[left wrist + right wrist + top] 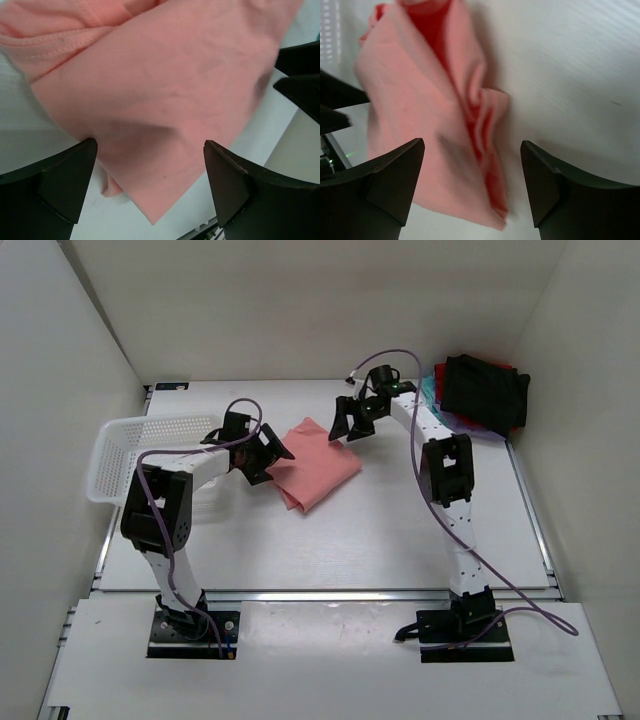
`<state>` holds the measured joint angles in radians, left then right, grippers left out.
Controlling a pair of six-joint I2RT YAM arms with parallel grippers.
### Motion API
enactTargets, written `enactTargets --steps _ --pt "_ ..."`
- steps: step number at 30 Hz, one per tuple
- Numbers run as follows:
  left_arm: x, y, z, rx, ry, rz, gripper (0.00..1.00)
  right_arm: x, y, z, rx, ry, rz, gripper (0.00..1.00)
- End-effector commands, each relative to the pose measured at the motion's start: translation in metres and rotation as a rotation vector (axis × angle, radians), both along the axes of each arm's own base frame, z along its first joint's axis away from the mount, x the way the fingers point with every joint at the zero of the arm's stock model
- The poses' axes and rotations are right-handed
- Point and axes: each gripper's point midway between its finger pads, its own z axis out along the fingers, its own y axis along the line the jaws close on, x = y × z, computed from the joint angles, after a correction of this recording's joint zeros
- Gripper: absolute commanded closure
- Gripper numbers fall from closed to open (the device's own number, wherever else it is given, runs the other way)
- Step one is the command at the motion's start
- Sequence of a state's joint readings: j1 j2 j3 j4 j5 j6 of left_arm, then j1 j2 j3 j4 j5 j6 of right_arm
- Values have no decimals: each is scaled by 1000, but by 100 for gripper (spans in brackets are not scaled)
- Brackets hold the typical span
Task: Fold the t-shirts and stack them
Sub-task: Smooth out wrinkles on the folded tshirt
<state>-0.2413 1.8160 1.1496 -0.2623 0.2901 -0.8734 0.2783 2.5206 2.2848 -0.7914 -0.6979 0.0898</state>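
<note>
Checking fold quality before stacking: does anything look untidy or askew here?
Yes. The folded pink shirt lies diagonal on the table, its layers bunched along one edge rather than flush. In the far right corner, the lower shirts poke out unevenly from under the black shirt.

2 arms, same build: L arm [160,510] & R arm [452,502], white tube links w/ boxy black joint housings. Each sits on a black base plate [195,632]. A thin purple cable [150,455] loops loose along each arm. Row of small dark holes on R arm's lower link. Green LED [398,388] lit nr R wrist. L gripper [272,465] & R gripper [346,430] all black; fingers [60,185] matte, thick, wedge-shaped.
</note>
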Motion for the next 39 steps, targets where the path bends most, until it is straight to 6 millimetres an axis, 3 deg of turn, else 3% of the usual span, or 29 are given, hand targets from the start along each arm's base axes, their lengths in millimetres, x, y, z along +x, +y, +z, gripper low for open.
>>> enactTargets --steps 1,5,9,11,14,15,16,17,20,22,25,28,30,31,33,34,35,36,37,38,39 --pt "11 3 4 18 -29 21 2 -20 42 -9 71 39 86 25" --pt "7 10 -14 31 5 27 1 -41 59 -28 64 91 147 24" --pt "6 17 -23 48 14 32 2 -59 55 -52 14 162 162 24" --pt "3 18 -25 44 19 31 1 -66 50 -59 -9 191 164 30" --pt "2 20 -25 43 18 24 1 -72 49 -69 -45 202 172 48" --pt "1 20 -27 45 23 23 2 -74 49 -68 -63 195 177 67" --pt "3 21 -23 38 11 23 1 -74 49 -72 -78 191 184 76" --pt "2 23 -20 41 9 26 1 -77 48 -71 -100 194 184 100" --pt "4 25 -11 27 -14 30 1 -72 46 -63 -146 150 172 100" --pt "9 26 11 9 -64 36 1 -66 42 -56 -196 113 154 100" --pt "8 28 29 -14 -97 43 1 -53 19 -37 -324 44 81 100" --pt "-2 24 39 -40 -100 37 2 -44 -30 -21 -520 5 -63 99" --pt "-7 19 45 -72 -105 35 2 -59 -60 -27 -596 71 -147 100" --pt "-10 18 44 -74 -101 34 1 -53 -71 -9 -568 50 -219 100" --pt "-16 16 47 -81 -104 27 1 -83 -92 -25 -547 152 -280 100" --pt "-18 16 51 -88 -111 26 1 -77 -92 -7 -478 122 -345 100" --pt "-23 14 52 -95 -106 22 1 -100 -99 -24 -474 206 -382 100" --pt "-25 12 52 -100 -106 16 1 -118 -103 -29 -448 236 -402 100" --pt "-27 10 56 -106 -114 14 2 -114 -99 -16 -387 210 -458 100" --pt "-29 9 59 -108 -116 13 1 -132 -90 -27 -352 260 -443 100" --pt "-30 4 63 -118 -124 3 1 -140 -81 -23 -299 243 -441 96"
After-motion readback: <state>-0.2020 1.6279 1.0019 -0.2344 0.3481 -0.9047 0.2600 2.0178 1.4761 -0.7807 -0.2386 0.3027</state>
